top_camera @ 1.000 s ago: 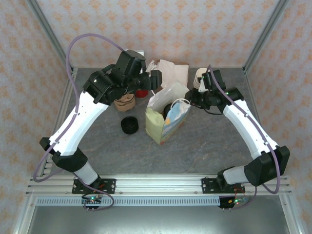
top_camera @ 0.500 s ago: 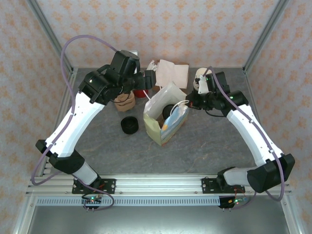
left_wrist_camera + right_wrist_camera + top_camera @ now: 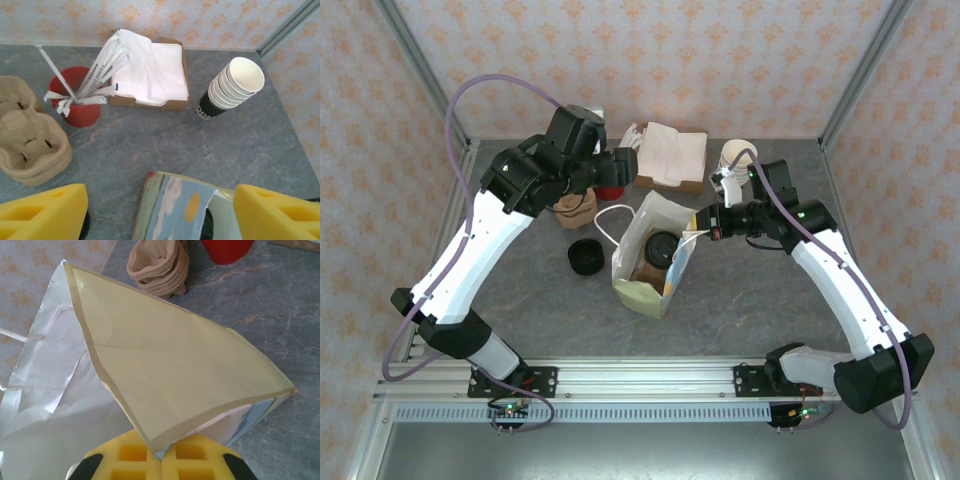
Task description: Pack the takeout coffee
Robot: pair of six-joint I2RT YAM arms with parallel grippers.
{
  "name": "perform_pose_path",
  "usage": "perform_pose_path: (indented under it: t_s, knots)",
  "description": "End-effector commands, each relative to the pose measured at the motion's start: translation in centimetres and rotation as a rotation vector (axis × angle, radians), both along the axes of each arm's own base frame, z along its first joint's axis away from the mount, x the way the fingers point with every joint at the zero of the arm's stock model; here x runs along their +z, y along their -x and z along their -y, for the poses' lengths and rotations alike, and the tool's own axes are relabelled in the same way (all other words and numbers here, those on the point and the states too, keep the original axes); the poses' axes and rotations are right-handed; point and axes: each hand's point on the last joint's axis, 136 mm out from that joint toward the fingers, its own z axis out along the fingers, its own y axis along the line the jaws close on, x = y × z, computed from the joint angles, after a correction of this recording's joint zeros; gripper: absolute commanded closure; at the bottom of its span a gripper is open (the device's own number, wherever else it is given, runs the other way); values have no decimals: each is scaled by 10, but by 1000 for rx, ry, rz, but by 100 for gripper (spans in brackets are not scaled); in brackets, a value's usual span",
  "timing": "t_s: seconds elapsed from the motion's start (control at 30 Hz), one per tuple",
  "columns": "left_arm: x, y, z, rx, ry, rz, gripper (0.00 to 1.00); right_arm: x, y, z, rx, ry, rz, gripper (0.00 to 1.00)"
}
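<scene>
coffee step looks done: takeout coffee [image 3: 660, 248] stands inside the paper bag [image 3: 642, 292] mid worktop [image 3: 750, 300], only its round black lid showing down the open mouth from above, upright as far as i can tell. right hand [image 3: 704, 228] is pinched tight on the bag's rim on the right side; the wrist view has both yellow fingers [image 3: 125, 460] pressed together with the pale green panel's edge between them, so it is holding the bag, seemingly to keep the mouth spread. left hand [image 3: 632, 170] hangs above the far side of the bag, jaws wide, nothing between them, its camera looking past the bag's top edge to the supplies at the back. judgement: packing is at the extras or closing stage. next move likely calls for the left hand to drop onto one of the supplies and carry it into the mouth without knocking the lid, while the right hand steadies the bag; the bag is light paper and could tip or fold if pulled. containers: red cup [image 3: 80, 112] holds a sheaf of wrapped straws [image 3: 102, 70], leaning; shallow cardboard tray [image 3: 172, 104] holds white napkins [image 3: 155, 67]; nested stack of cups [image 3: 232, 87] stands upright, top one empty; moulded pulp carriers [image 3: 30, 145] stacked at left, sockets empty; squat pile of black lids [image 3: 586, 257] sits on the worktop left of the bag, apart from it
</scene>
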Motion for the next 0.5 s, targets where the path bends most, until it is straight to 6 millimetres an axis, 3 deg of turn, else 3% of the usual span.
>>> perform_pose_path:
  t_s: [0.0,0.17,0.27,0.47]
  knots:
    - [17,10,12,-102,12,35,27,4,7,-5,75,-13,50,100]
    - [12,24,42,-253,-15,15,31,4,5,-6,80,-15,67,100]
    - [3,40,72,-384,-3,-20,34,1,2,-8,88,-14,65,100]
    - [-33,62,108,-530,8,-165,51,-3,-9,-12,90,-18,71,100]
